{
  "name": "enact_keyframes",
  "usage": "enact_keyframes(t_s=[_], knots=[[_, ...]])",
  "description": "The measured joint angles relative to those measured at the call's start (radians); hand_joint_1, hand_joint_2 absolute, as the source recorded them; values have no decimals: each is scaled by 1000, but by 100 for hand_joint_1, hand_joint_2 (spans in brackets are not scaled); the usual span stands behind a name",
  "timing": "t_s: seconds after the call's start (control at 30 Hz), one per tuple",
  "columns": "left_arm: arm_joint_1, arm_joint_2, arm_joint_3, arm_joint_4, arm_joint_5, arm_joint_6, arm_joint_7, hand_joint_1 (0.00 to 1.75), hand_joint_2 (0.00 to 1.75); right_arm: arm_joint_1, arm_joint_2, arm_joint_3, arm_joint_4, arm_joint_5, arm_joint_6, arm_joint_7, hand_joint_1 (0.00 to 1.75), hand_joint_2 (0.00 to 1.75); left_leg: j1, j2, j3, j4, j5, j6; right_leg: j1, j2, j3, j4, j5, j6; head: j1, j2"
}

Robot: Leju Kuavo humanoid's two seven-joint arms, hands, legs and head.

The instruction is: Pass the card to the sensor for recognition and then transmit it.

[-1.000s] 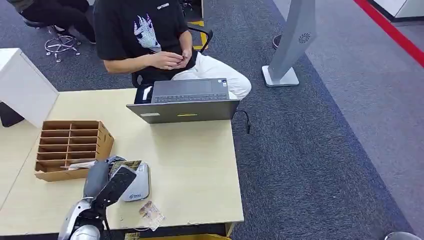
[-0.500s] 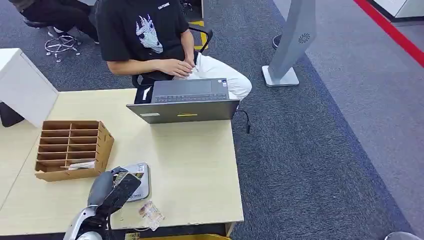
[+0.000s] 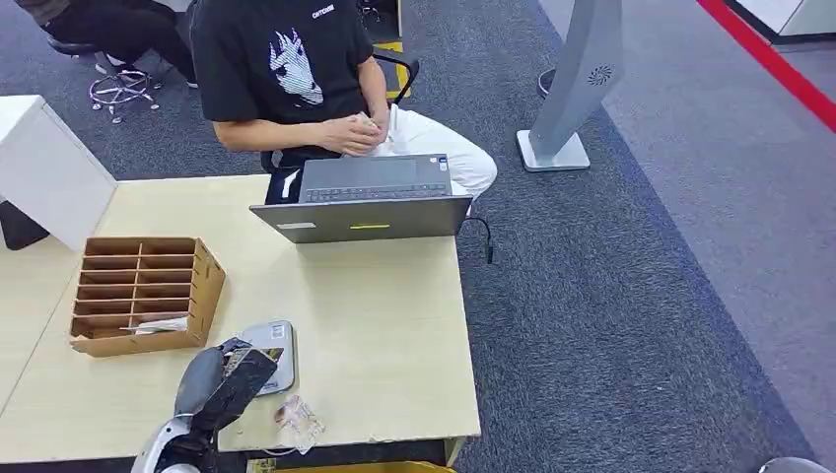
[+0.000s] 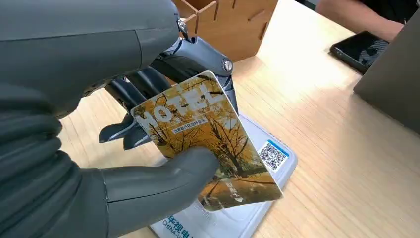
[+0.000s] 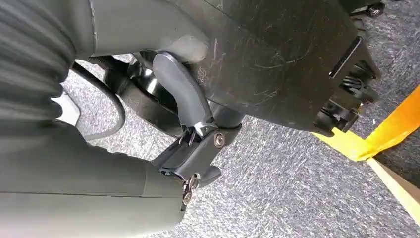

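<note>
Head view: the left hand (image 3: pixel 229 379) is seen low at the near edge of the table (image 3: pixel 394 325), with the card (image 3: pixel 252 357) held over the near end of the grey sensor (image 3: pixel 274 347). From the left wrist view the card (image 4: pixel 210 141) is shown pinched between the thick thumb, laid across its printed face, and the dark fingers (image 4: pixel 148 84) behind it. It is tilted, its free end hanging just above the sensor (image 4: pixel 242 208), beside the QR sticker; whether it touches the pad cannot be told. That tilt is judged to serve the reading step, since the flat face is presented toward the pad while the grip is kept at one end, clear of the sensor.

The wooden card rack (image 3: pixel 143 292) stands just beyond the sensor, with another card lying in its nearest slot, so cards are probably drawn from it. A laptop (image 3: pixel 367 202) is set at the far edge, facing a seated person (image 3: pixel 296 79) whose hands are held together behind it; the handover is presumably meant for that side. A small crumpled wrapper (image 3: pixel 299 422) lies near the table's front edge.

The right hand (image 5: pixel 190 124) hangs beside the robot's body above the carpet, fingers curled in, nothing held.

The recognition step is judged to be under way, with the passing on not yet begun.
</note>
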Motion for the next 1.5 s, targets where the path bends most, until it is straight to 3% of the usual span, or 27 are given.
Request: enact_keyframes(t_s=[0.2,0.43,0.77,0.9,1.1,1.33,1.37,1.4,1.5], knots=[[-9,10,36,-42,5,46,-17,175,175,0,0,0,0,4,3,-1,0,175,0,0,0,0,1,0,0,0,-1,0,0,0,0,0],[-83,46,99,-129,-26,121,-48,175,175,1,0,0,0,13,16,1,0,175,0,0,0,0,1,-1,0,0,-1,0,1,-1,0,0],[-246,189,172,-185,-321,238,-68,175,175,-8,-1,4,5,43,54,-16,0,175,1,0,0,0,2,-2,1,0,-1,2,1,-2,0,0],[-276,229,217,-176,-321,265,-65,175,175,-14,-1,4,13,45,58,-25,0,175,1,0,0,0,2,-2,1,0,-1,2,1,-2,0,0],[-279,240,262,-155,-317,331,-70,175,175,-19,0,4,23,40,62,-36,0,175,1,0,0,0,2,-2,0,0,-1,1,1,-2,0,0],[-272,239,282,-142,-307,347,-84,171,175,-21,0,4,27,42,62,-39,0,175,0,0,0,0,2,-2,0,0,-1,1,2,-2,0,0],[-271,239,282,-142,-302,348,-88,59,175,-21,0,4,27,45,63,-39,0,175,1,0,0,0,2,-2,0,0,-1,1,2,-2,0,0],[-270,237,283,-141,-289,349,-92,0,175,-21,0,4,27,48,63,-38,0,175,1,0,0,0,2,-2,0,0,-1,1,2,-2,0,0],[-269,228,291,-142,-252,355,-99,0,175,-21,0,4,27,59,63,-34,0,175,1,1,0,0,2,-2,0,1,-2,2,2,-3,0,0]])
